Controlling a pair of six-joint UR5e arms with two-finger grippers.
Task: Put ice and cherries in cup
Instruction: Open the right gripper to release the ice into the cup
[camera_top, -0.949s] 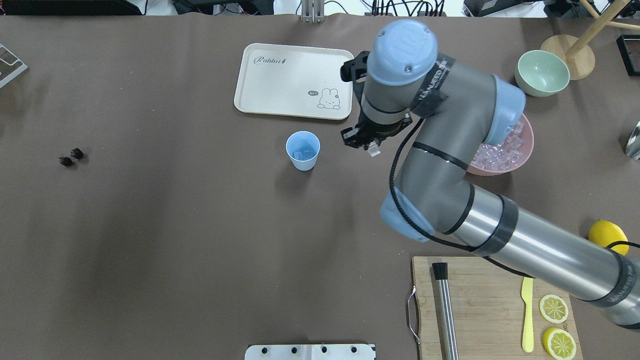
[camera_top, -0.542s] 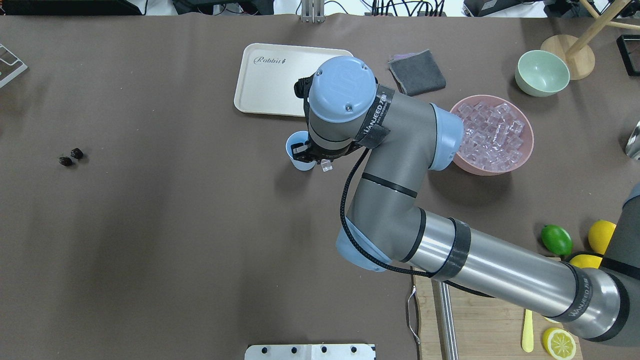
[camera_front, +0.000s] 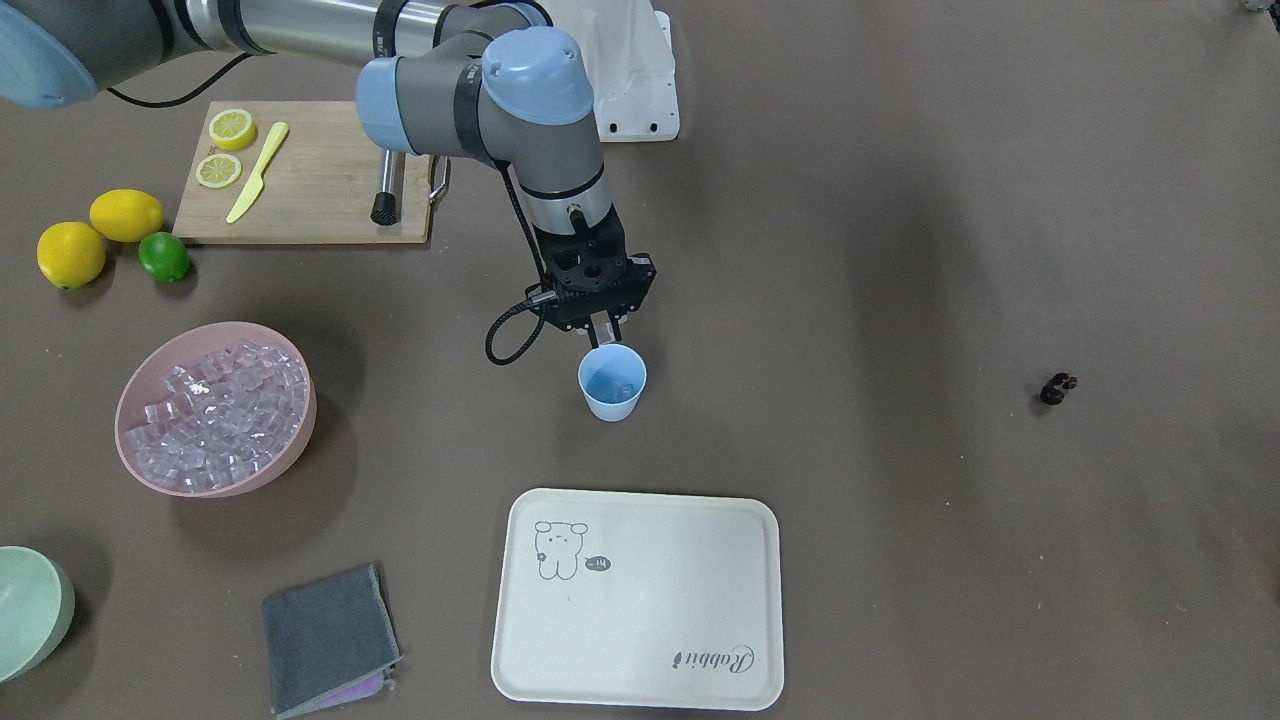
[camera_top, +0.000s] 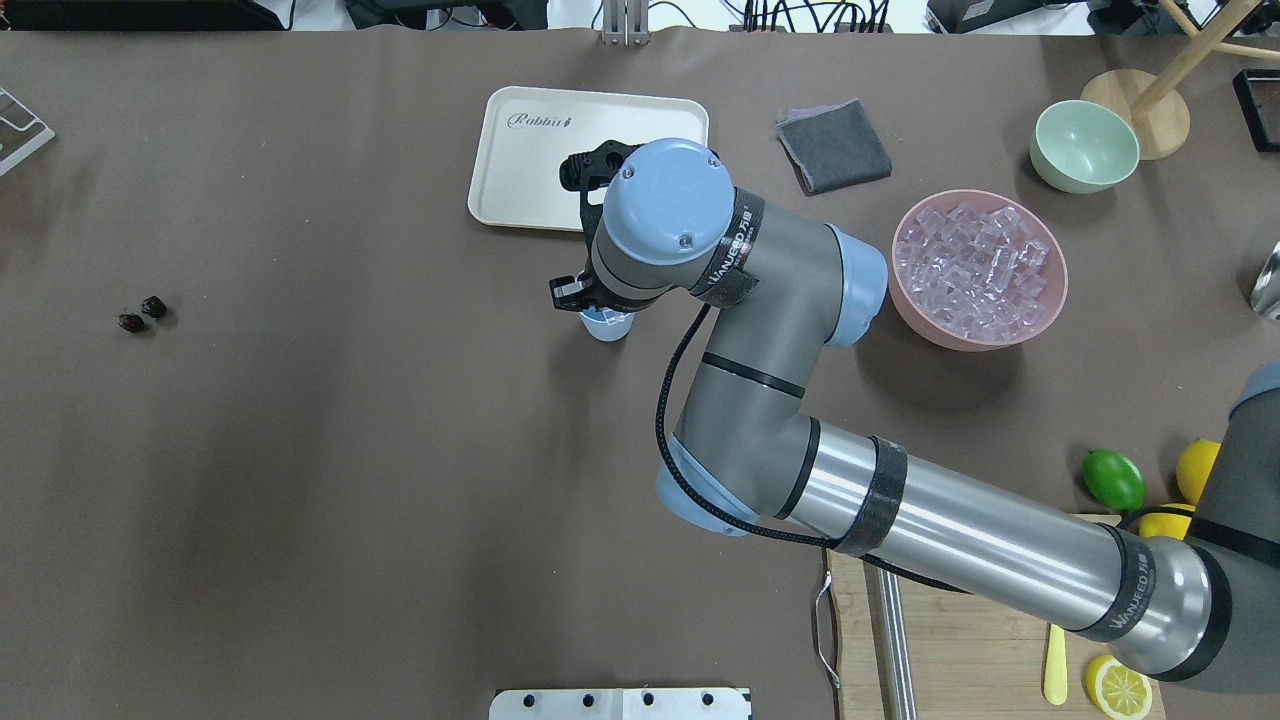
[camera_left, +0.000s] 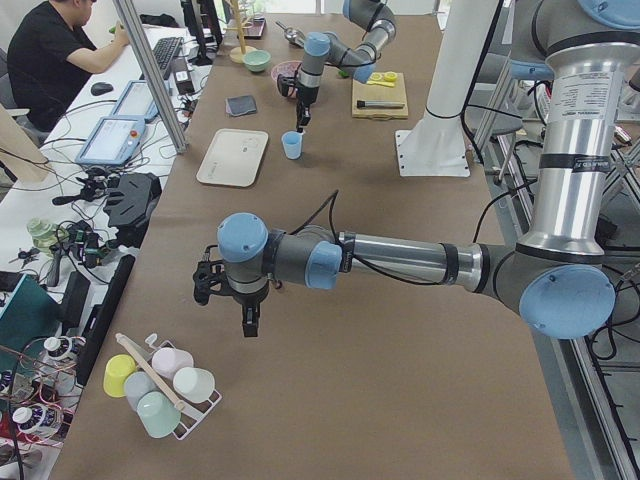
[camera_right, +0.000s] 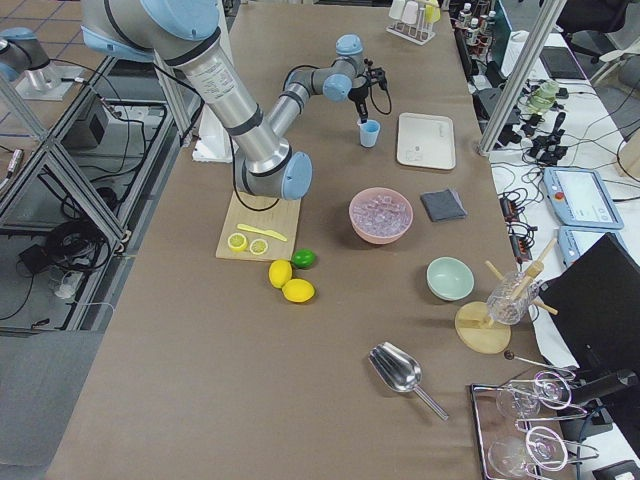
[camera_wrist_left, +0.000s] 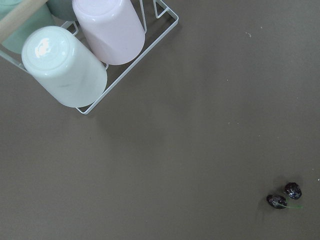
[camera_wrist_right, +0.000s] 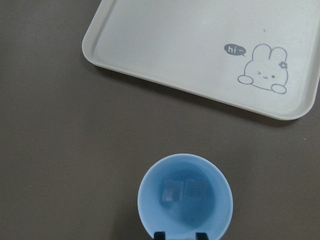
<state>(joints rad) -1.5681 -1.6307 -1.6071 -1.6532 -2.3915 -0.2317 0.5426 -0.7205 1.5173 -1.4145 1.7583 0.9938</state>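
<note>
The light-blue cup (camera_front: 612, 383) stands mid-table near the cream tray, with two ice cubes (camera_wrist_right: 185, 191) inside. My right gripper (camera_front: 602, 338) hangs just above the cup's rim, its fingers close together on a clear ice cube. In the right wrist view both fingertips (camera_wrist_right: 201, 235) sit over the cup (camera_wrist_right: 185, 197). More ice (camera_top: 975, 265) fills the pink bowl (camera_front: 308, 400). The cherries (camera_top: 142, 314) lie far off on the table and show in the left wrist view (camera_wrist_left: 284, 196). My left gripper (camera_left: 250, 325) shows only in the exterior left view; it is empty, but I cannot tell whether it is open or closed.
A cream tray (camera_front: 640, 600) lies beyond the cup. A grey cloth (camera_front: 325, 640), a pale green bowl (camera_top: 1085, 145), a cutting board (camera_front: 310, 180) with lemon slices, and a lime (camera_front: 160, 256) with lemons are on the right arm's side. A rack of cups (camera_wrist_left: 90, 55) stands near the left gripper.
My right arm has swung left from beside the pink bowl to above the cup, carrying an ice cube. The cherries and cup have not moved.
</note>
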